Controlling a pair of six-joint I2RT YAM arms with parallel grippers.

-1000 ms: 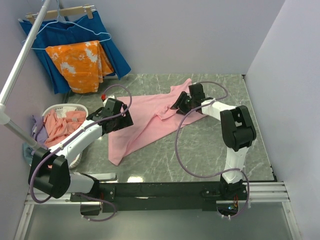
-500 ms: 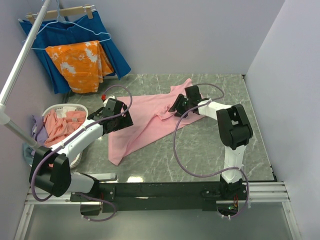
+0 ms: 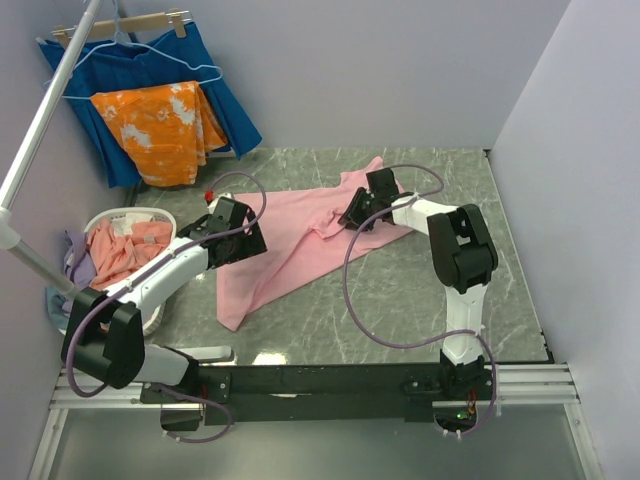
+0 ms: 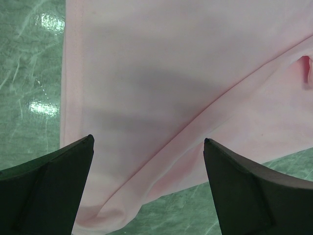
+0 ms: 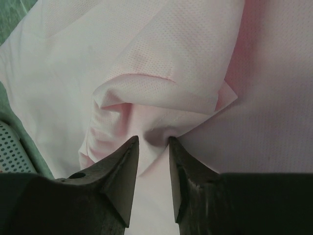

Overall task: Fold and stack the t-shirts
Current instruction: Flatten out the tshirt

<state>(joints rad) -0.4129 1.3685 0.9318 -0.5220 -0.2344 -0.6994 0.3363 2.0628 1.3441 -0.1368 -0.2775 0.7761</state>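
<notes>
Top external: the light pink t-shirt (image 3: 300, 245) lies only partly spread out on the marble table (image 3: 420, 290), its near right part folded over along a diagonal. I have the left gripper (image 3: 235, 235) hanging over the shirt's left edge. On the left wrist view its fingers (image 4: 49, 186) are spread wide with nothing between them, only pink cloth and a strip of green table below. I have the right gripper (image 3: 356, 214) down on the far right part of the shirt. On the right wrist view its jaws stand narrow, with the fingertips (image 5: 128, 161) pressed into a bunched fold. A pucker of fabric sits at the gap, but I can't tell if it's actually pinched. The white basket (image 3: 150, 215) at the table's left holds the salmon-pink t-shirt (image 3: 125, 250) and the lilac t-shirt (image 3: 75, 248), both crumpled. The orange cloth (image 3: 160, 125) and the dark blue cloth (image 3: 225, 100) hang at back left.
</notes>
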